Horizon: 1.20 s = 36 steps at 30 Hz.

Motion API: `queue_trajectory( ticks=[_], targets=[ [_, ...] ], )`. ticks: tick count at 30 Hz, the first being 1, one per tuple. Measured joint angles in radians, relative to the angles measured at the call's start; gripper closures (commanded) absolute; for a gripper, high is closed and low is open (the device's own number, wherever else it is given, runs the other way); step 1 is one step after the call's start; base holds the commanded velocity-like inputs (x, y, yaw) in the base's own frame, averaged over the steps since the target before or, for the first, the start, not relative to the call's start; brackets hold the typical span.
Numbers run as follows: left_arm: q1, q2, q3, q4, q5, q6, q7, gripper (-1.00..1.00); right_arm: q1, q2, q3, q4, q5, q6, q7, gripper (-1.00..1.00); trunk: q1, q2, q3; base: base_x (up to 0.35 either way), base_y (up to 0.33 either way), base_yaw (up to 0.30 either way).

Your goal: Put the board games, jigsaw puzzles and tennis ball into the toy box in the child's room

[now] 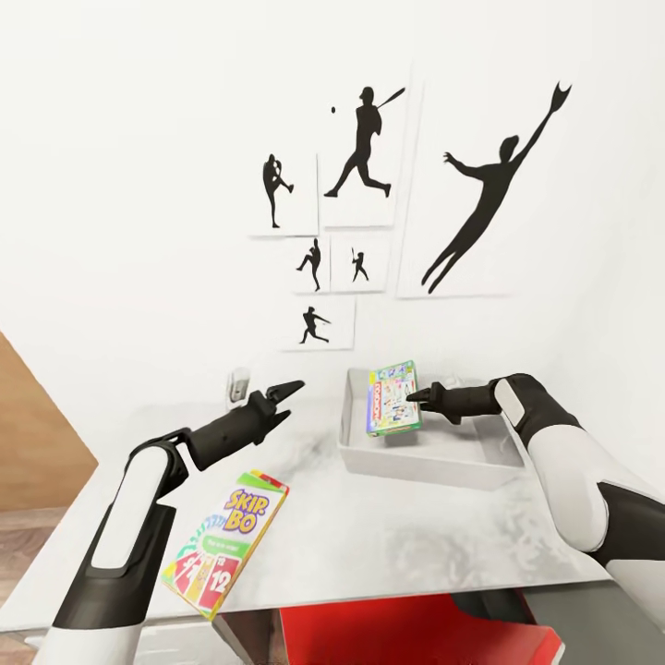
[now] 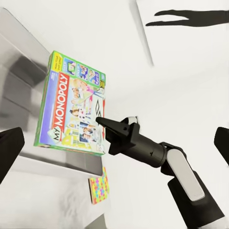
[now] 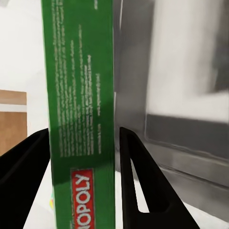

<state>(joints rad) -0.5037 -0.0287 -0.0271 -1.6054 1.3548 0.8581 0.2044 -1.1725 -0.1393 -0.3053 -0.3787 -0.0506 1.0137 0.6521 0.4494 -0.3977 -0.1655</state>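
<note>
My right gripper point(image 1: 417, 397) is shut on the edge of the MONOPOLY board game point(image 1: 393, 398), holding it tilted just over the pale grey toy box point(image 1: 416, 466) on the table point(image 1: 416, 540). In the right wrist view the two fingers point(image 3: 138, 181) flank the box's green edge point(image 3: 81, 95). The left wrist view shows the game's face point(image 2: 71, 112) above the toy box point(image 2: 19, 95), and a jigsaw puzzle point(image 2: 98, 187) lying flat beside the bin. The SKIP-BO board game point(image 1: 226, 540) lies near the table's front left edge. My left gripper point(image 1: 288, 389) hovers open left of the bin, holding nothing.
The table stands against a white wall hung with baseball silhouette pictures point(image 1: 365, 148). A small grey object point(image 1: 238, 386) sits at the table's back by the wall. A red seat point(image 1: 406, 633) shows under the front edge. Wooden floor point(image 1: 37, 434) lies to the left.
</note>
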Motion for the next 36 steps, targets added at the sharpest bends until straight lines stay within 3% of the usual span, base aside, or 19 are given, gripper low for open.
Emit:
queue_trajectory(
  ticks=[13,36],
  targets=[
    [0.015,0.005,0.031,0.0,0.005,0.001,-0.039,-1.0,-0.01,-0.006,-0.003,0.0,-0.006,-0.003,0.078,1.0,0.0,0.0,-0.021,0.0,0.0,0.0],
    [0.02,0.003,0.024,0.0,0.028,-0.001,-0.048,-1.0,-0.017,-0.011,-0.006,0.0,-0.006,-0.012,0.116,1.0,0.0,0.0,-0.059,0.0,0.0,0.0]
  ],
)
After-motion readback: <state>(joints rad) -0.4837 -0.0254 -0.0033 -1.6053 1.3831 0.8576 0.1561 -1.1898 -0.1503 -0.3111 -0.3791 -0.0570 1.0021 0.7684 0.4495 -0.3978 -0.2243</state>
